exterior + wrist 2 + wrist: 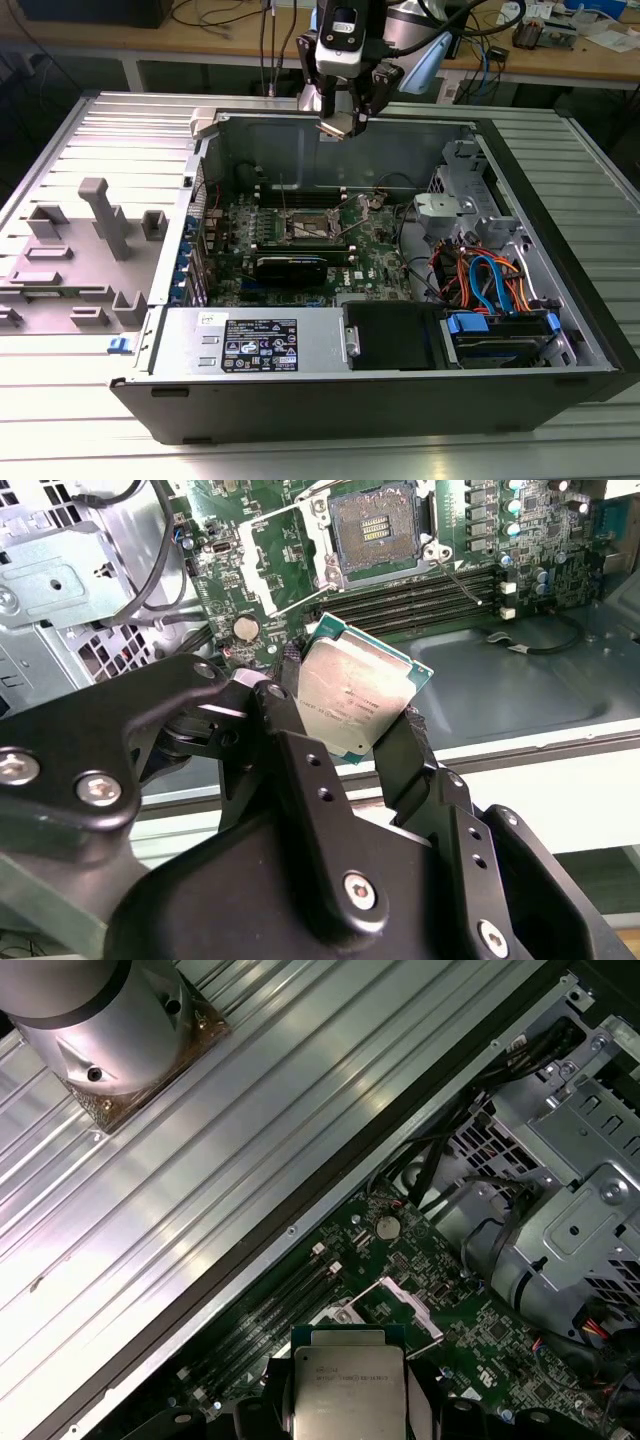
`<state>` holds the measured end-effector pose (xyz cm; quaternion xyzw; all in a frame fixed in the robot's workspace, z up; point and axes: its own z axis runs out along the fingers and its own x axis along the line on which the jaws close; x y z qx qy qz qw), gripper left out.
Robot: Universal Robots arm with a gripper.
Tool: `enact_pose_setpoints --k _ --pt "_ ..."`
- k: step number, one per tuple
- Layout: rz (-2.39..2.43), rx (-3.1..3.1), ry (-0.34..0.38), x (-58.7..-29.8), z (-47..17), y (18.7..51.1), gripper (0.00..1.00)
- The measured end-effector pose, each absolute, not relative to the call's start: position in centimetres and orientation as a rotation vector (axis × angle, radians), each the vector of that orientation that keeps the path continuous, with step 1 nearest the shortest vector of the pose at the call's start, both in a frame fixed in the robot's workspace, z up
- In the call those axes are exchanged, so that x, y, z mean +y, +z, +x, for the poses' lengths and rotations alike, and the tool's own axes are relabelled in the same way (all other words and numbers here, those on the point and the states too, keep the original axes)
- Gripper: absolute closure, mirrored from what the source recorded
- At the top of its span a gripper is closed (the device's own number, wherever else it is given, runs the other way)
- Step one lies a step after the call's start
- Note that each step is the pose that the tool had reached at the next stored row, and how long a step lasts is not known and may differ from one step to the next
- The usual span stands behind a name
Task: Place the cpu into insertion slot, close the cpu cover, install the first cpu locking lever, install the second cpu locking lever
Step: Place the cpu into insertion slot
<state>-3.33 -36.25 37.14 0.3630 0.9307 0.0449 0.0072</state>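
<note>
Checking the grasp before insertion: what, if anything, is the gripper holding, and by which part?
The gripper holds the cpu, pinched by two opposite side edges, with its metal top left uncovered.

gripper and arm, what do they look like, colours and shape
The gripper is matt black, built of chunky linked bars studded with silver screws, narrowing to two fingers. In the first wrist view the arm is a smooth silver-grey cylinder with a flange. In the exterior view a black-and-silver camera box sits on its wrist.
</note>
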Motion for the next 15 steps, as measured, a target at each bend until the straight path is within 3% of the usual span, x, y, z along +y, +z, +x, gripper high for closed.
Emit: enact_pose_setpoints --k 12,15 --pt "1.146 2.906 0.14 -36.26 -3.34 37.14 0.46" --pt "1.338 2.816 0.138 -36.28 -3.34 36.81 0.46"
